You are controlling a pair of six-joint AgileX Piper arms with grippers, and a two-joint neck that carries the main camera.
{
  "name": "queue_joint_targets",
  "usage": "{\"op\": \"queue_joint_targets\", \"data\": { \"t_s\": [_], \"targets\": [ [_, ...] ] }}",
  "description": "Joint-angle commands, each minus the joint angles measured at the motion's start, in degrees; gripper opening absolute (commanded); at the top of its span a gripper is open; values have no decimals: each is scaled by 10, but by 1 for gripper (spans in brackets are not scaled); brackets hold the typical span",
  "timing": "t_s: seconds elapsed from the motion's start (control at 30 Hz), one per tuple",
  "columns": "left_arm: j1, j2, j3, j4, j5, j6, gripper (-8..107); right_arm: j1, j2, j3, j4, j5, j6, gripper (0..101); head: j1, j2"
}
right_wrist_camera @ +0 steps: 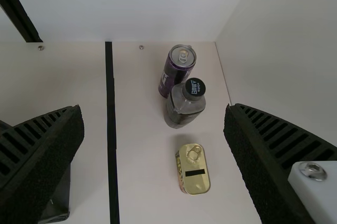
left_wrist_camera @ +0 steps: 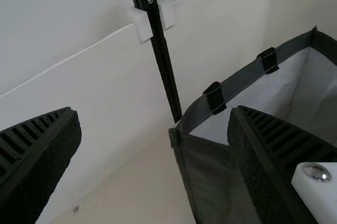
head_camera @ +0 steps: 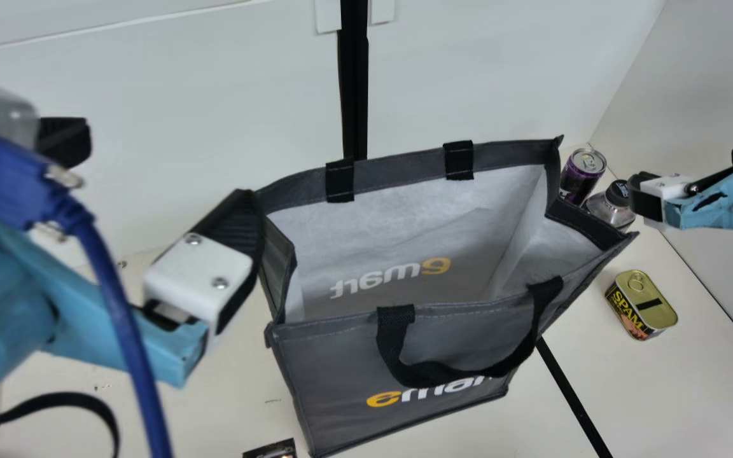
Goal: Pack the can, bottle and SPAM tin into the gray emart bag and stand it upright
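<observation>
Our left gripper [head_camera: 166,164], spread wide, is at the left end of the gray fabric emart bag [head_camera: 328,362], mouth up on the cream table [head_camera: 710,388]; contact we cannot tell. Our right gripper [head_camera: 684,166] is wide too. Far right, the bag partly hides the purple metal can [head_camera: 576,181] and black-capped clear bottle [head_camera: 611,207] from our main view. The rectangular gold-lidded SPAM tin [head_camera: 643,305] sits nearer, open table around it, white walls [head_camera: 150,127] beyond.

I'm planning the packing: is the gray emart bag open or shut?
Open: the gray emart bag gapes at the top, its pale lining showing inside.
</observation>
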Motion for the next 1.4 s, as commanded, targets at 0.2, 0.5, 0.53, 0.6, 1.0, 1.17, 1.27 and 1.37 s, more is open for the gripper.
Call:
{"op": "queue_joint_targets", "data": {
  "t_s": [0.2,0.5,0.53,0.6,1.0,1.17,1.27,1.37],
  "targets": [
    [-23,49,-58,-17,4,33,90,0,0,0,0,0,0,95,-13,-1],
    [-27,102,-113,-52,6,77,90,0,0,0,0,0,0,95,-13,-1],
    [-26,108,-118,-56,6,82,90,0,0,0,0,0,0,95,-13,-1],
    [-24,119,-129,-66,7,92,90,0,0,0,0,0,0,95,-13,-1],
    [-3,183,-181,-143,20,178,90,0,0,0,0,0,0,95,-13,-1],
    [6,209,-200,-161,24,203,90,0,0,0,0,0,0,95,-13,-1],
    [11,225,-212,-165,26,210,90,0,0,0,0,0,0,95,-13,-1],
    [16,240,-223,-164,27,214,90,0,0,0,0,0,0,95,-13,-1]
  ]
}}
